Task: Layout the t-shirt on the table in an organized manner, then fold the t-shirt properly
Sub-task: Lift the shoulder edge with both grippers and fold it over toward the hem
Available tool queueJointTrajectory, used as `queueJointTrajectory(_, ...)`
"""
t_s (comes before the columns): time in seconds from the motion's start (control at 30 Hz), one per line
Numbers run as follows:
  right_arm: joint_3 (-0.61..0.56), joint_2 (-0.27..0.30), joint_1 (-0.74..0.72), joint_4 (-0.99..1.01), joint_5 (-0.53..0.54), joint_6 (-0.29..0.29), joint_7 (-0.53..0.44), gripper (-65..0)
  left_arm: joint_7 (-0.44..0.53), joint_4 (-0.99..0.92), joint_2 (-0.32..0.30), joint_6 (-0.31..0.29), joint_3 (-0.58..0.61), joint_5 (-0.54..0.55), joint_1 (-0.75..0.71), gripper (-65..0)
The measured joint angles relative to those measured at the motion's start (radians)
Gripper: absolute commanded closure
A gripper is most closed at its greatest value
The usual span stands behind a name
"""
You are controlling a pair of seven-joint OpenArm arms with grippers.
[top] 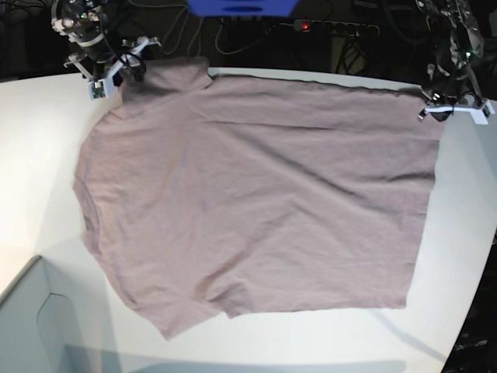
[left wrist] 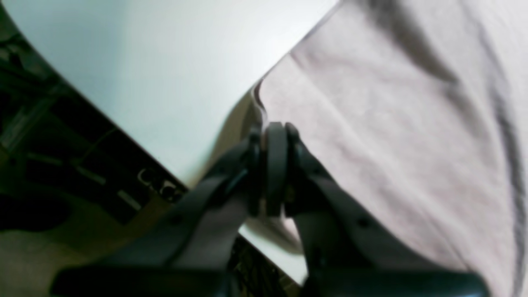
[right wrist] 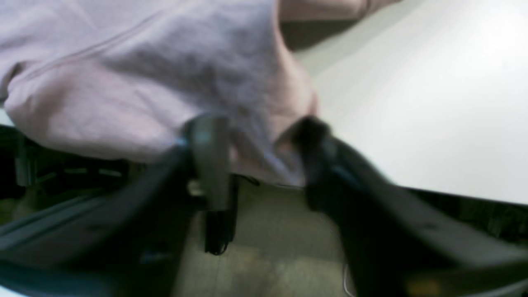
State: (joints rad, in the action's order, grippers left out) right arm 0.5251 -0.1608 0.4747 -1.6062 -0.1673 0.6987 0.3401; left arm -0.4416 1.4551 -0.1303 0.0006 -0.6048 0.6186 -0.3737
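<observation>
The mauve t-shirt (top: 256, 194) lies spread nearly flat across the white table (top: 46, 155), with one sleeve at the near left. At the far right corner of the cloth, my left gripper (top: 454, 109) holds the shirt. In the left wrist view its jaws (left wrist: 275, 128) are pressed together on the edge of the t-shirt (left wrist: 392, 144), above the table (left wrist: 165, 82). My right gripper (top: 116, 74) is at the far left corner. Its blurred jaws (right wrist: 260, 144) stand apart with a bunch of the t-shirt (right wrist: 144, 74) between them, at the table (right wrist: 412, 123) edge.
A pale grey box corner (top: 31, 326) sits at the near left of the table. Beyond the far edge are a blue object (top: 241, 6), a power strip (top: 326, 27) and cables on dark floor. The table's curved edge runs down the right side.
</observation>
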Motion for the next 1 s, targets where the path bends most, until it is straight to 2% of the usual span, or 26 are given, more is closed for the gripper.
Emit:
queueJointTrajectory(0.1, 0.000, 0.000, 0.000, -0.004, 0.000, 0.000, 0.000, 0.0, 0.001, 0.013, 0.000, -0.001, 0.000, 0.000, 0.000, 0.0)
queueJointTrajectory(0.3, 0.004, 0.000, 0.034, -0.082, 0.004, 0.000, -0.002, 0.0, -0.004, 0.029, 0.001, 0.000, 0.000, -0.001, -0.018, 0.0)
queueJointTrajectory(0.5, 0.001, 0.000, 0.114, -0.233, 0.010, 0.000, -0.001, 0.0, -0.004, 0.110, 0.000, -0.001, 0.000, 0.002, -0.043, 0.0)
queueJointTrajectory(0.7, 0.000, 0.000, 0.165, -0.303, 0.008, 0.000, 0.001, 0.0, -0.004, 0.187, 0.001, 0.000, 0.000, 0.004, -0.064, 0.0)
queueJointTrajectory(1.0, 0.000, 0.000, 0.086, -0.314, 0.008, 0.000, 0.005, 0.0, -0.004, 0.224, 0.000, -0.001, 0.000, 0.006, -0.064, 0.0)
